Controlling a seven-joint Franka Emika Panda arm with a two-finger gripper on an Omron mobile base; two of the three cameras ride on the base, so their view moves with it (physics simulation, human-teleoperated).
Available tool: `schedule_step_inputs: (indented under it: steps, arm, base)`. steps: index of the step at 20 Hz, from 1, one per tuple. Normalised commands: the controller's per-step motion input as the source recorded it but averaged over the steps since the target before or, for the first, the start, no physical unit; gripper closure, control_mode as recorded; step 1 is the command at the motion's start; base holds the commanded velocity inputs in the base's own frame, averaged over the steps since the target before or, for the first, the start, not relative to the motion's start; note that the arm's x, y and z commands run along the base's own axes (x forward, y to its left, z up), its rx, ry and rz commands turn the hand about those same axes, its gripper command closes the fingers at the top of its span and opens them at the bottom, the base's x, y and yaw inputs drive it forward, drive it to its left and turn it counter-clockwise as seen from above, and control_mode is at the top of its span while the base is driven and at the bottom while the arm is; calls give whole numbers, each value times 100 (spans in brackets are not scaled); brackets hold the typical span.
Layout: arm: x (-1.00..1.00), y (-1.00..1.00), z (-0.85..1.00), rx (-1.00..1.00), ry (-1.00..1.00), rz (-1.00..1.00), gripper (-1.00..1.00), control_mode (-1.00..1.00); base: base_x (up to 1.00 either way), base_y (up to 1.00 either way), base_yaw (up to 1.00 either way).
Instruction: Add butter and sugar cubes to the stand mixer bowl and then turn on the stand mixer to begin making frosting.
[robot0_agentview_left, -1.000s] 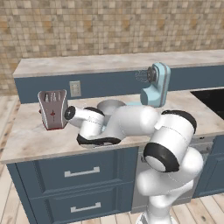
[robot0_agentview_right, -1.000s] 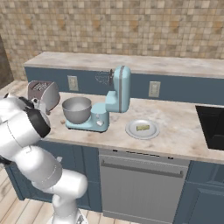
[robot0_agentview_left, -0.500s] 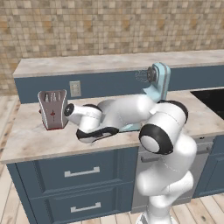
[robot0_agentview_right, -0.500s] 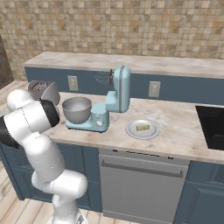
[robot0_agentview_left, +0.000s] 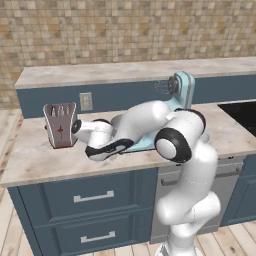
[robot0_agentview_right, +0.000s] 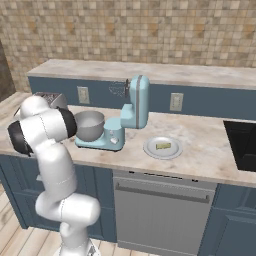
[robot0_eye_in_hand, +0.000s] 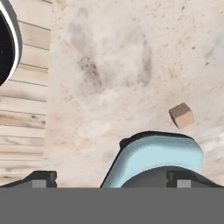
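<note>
I am a white arm reaching low and to my left over a long speckled beige counter with dark blue cabinets beneath and a tan tiled wall behind. On that counter stands the light blue stand mixer, its head tilted up and back so the wire whisk hangs in the air, clear of the bowl. The grey metal stand mixer bowl sits on the mixer's flat base; from the right base view I cannot see into it well enough to tell what, if anything, it holds. Just to the right of the mixer lies a round white plate, and on it rests the butter, a small pale yellow block near the middle of the plate. At the far left of the counter, near my hand, stands a grey boxy appliance with a red mark. My gripper points down at the counter with its two dark finger tips spread wide apart, holding nothing. Between them in the hand view shows the rounded end of the mixer's blue base, and just beyond it one tan sugar cube lies on the bare counter, outside any container.
</note>
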Motion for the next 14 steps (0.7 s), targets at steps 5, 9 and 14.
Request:
schedule_step_inputs:
  steps: [5,9,14]
  arm:
    - [14,0,-21,-5,4,-3,-100,-100]
    - [20,0,-13,-3,2,-3,-100,-100]
    - [22,0,-7,-1,1,-1,-100,-100]
  base:
    - [0,0,0]
    - [0,0,0]
    - [0,0,0]
